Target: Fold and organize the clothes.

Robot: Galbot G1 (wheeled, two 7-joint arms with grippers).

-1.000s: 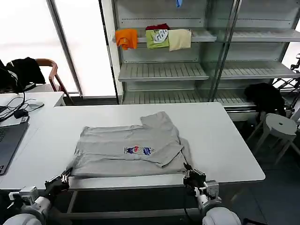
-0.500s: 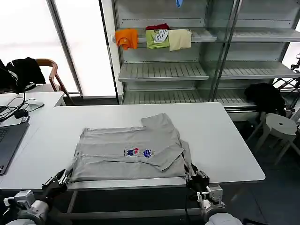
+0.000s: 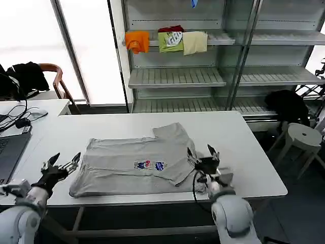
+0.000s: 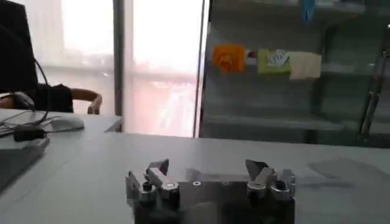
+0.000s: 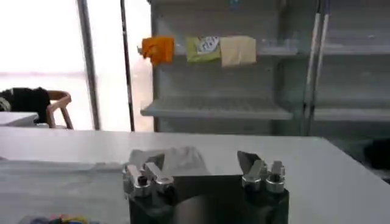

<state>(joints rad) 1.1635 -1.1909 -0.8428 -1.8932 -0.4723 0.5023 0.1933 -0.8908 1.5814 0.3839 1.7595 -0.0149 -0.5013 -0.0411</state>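
Light grey cotton short-sleeved shirt (image 3: 139, 163) lies partly folded mid-way across the white bench (image 3: 244, 147), near the front edge, small multicoloured chest print facing up, its lettering too small to read. Since a second ago both hands have risen from just above the front edge: left hand (image 3: 63, 164) wide open just off the shirt's left edge, right hand (image 3: 201, 154) wide open over its right edge. Bare bench lies open to right and behind.
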